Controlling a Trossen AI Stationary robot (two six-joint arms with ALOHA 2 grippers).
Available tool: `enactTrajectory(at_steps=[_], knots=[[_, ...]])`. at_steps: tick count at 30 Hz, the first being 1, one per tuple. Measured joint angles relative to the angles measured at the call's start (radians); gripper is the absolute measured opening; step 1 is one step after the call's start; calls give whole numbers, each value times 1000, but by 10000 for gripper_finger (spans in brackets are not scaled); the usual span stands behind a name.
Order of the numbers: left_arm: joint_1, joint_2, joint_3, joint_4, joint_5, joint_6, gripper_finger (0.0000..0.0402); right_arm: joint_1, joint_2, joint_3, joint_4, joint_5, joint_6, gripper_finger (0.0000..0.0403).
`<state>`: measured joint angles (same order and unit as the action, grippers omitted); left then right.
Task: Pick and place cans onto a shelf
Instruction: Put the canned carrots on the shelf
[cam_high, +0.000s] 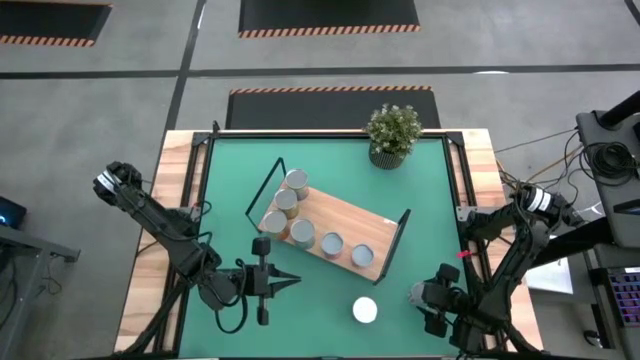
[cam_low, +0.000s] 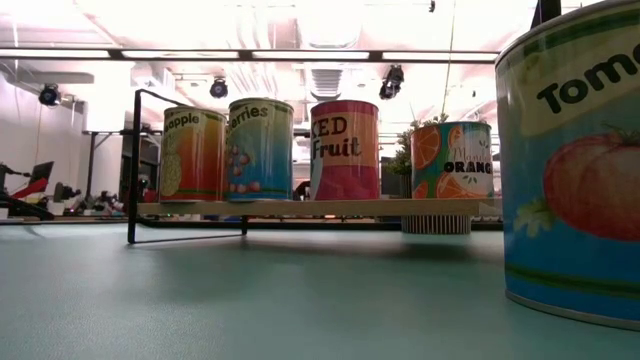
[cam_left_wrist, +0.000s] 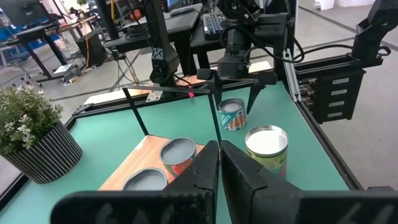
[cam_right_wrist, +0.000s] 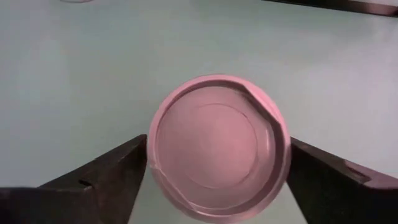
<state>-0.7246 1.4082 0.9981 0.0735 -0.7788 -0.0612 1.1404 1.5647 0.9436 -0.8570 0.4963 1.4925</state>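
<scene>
Between the fingers of your right gripper (cam_right_wrist: 219, 155) stood a small round metal can with a reddish top (cam_right_wrist: 217, 146), upright on the large green table mat (cam_high: 230, 200). The two dark fingers (cam_right_wrist: 106, 171) met its rim on opposite sides, so the tool was clenched on that can, which was on the mat.

Just beside that gripper, toward your left arm, a small white-topped metal can (cam_high: 365, 311) stood alone on the mat. Beyond both, away from the front edge, the flat light-wood shelf board with black wire loops at its short ends (cam_high: 345, 218) lay at a slant. It carried six silvery-topped tins (cam_high: 302, 233), upright in a bent row, three of them close to the wire loop on your left arm's side.

Your left gripper (cam_high: 290, 283) hung over the mat just short of the board's near edge, pointing toward the white-topped can, its fingers pressed together on nothing. A potted green plant in a ribbed dark pot (cam_high: 393, 135) sat on the mat's far edge, well apart from both tools.

From table height, fruit labels showed on the shelved tins, and a tomato-labelled tin (cam_low: 570, 170) stood close to the camera. The mat was plain, laid over a pale wooden tabletop (cam_high: 170, 170). Around it lay a grey floor with black mats edged in orange hazard stripes (cam_high: 330, 32), and desks with equipment stood behind under bright ceiling lights.
</scene>
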Motion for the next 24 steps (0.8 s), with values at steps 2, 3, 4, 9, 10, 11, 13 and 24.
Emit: enactTrajectory(at_steps=[2,3,4,9,10,11,13,24], knots=[[0,0,0,0,0,0,0,0,-2,0,-1,1,0,320],[0,0,0,0,0,0,0,0,-2,0,-1,2,-2,306],[0,0,0,0,0,0,0,0,-2,0,-1,4,-6,293],[0,-2,0,1,0,25,0,-2,-4,-2,-19,32,-11,269],[0,-4,0,1,0,26,0,-3,-6,-2,-24,49,-11,269],[0,-9,0,0,0,27,0,-3,-12,-2,-29,61,-12,271],[0,-20,2,0,-9,27,0,-3,-30,-2,-43,76,-11,286],[0,-101,4,-1,-25,74,0,-3,-225,105,-22,273,-190,300]])
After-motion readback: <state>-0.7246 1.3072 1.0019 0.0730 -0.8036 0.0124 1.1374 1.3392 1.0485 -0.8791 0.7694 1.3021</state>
